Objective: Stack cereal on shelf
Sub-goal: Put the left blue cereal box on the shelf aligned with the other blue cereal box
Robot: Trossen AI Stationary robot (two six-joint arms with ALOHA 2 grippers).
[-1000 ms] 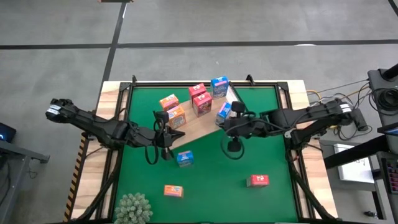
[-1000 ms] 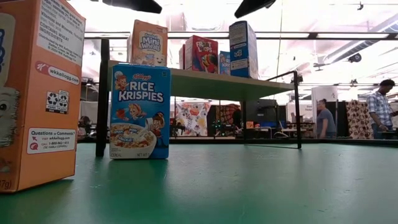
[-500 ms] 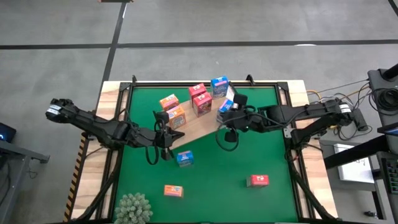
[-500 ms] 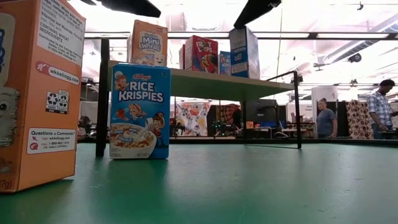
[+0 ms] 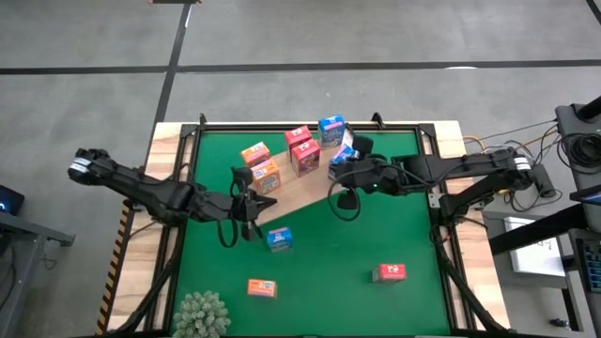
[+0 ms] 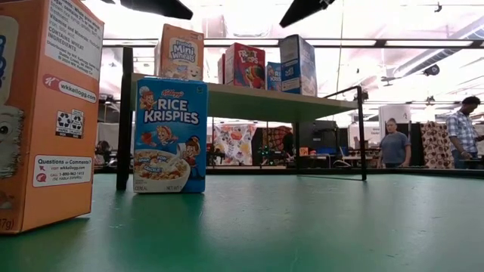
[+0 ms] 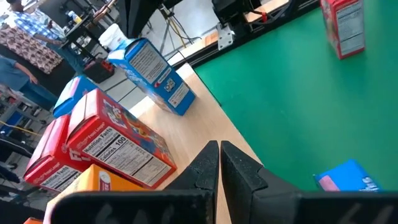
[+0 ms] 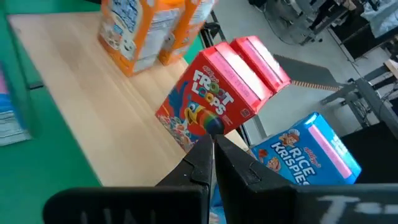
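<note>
A: What's under us & round us?

B: Green mat on the worktop [image 5: 413, 310], wood rim. Big lit hall behind; a person [image 6: 394, 143] stands far back.

A: Shelf?

B: Shelf [image 5: 291, 192] at the mat's rear, w/ two orange boxes [image 5: 260, 165], two red boxes [image 5: 301, 148], a blue box [image 5: 331, 128]. Another blue box [image 5: 342, 158] stands at its right end, by our right pincer [image 5: 336, 174], fingers together. Left pincer [image 5: 271, 204] together too, at the shelf's front edge.

A: Loose ones?

B: Blue carton [image 5: 279, 239], orange carton [image 5: 262, 288], red carton [image 5: 389, 272] on the mat; fuzzy plant [image 5: 201, 314] near corner.
</note>
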